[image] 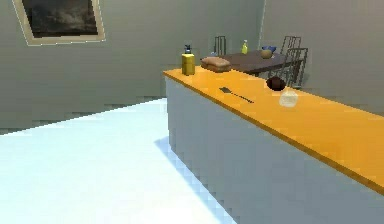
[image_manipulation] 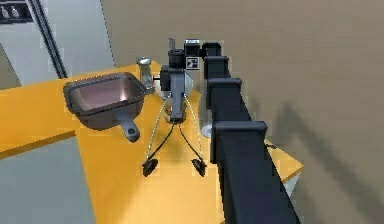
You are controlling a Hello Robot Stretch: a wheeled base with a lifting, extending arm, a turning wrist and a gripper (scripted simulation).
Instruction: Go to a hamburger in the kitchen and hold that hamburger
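**A:** What containers are on the counter (image: pixel 330 125)?

**B:** In the arm side view, a dark square pan (image_manipulation: pixel 103 97) sits on the orange top. Its pinkish bottom is bare and its handle points toward the gripper (image_manipulation: pixel 174 165). A small grey shaker (image_manipulation: pixel 146 70) stands just beyond the pan. In the forward view, a yellow bottle (image: pixel 188 62) stands at the counter's far end. Nearer, a pale glass-like vessel (image: pixel 288 98) sits beside a dark round thing (image: pixel 275 85). Their contents are too small to tell.

**A:** Any print?

**B:** Only black marks on the two white squares (image_manipulation: pixel 191 62) at the arm's end, and none of it is legible.

**A:** And the arm (image_manipulation: pixel 240 150)?

**B:** It reaches out across the counter, with its two thin fingers (image_manipulation: pixel 150 166) lying over bare orange top. The gripper holds nothing.

**A:** The hamburger?

**B:** A brown bun-like lump (image: pixel 215 63) just beside the yellow bottle fits it.
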